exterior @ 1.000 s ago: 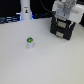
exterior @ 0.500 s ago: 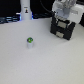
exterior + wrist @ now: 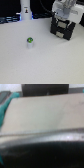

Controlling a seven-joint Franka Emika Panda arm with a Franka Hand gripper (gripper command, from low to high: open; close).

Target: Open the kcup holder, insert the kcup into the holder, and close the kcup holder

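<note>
From the exterior view, nearest to us lies the bare white table, and we see nothing on its near stretch. Farther in, at about nine o'clock from the middle of the picture, we find the kcup, a small white pod with a green top, standing upright and alone on the table, touching nothing. It sits well apart from the kcup holder, which stands at about two o'clock from the pod, toward the exterior view's right; we make out a black boxy unit with two light strips on its front, one above the other, and both fronts look flush with the body as far as the blur lets us judge. The white arm hangs right over the holder's top, and the gripper is down against the upper part of the box; we cannot tell whether its claw is spread or pinched, since its fingers merge with the dark unit. Farthest back, at about twelve o'clock from the pod, a taller white post with a blue light at its foot stands against the dark background. In the wrist view we see only a pale, blurred flat surface with a dark rounded band across it, which may be part of the claw, and a teal patch at one edge; the view settles nothing about the claw.
</note>
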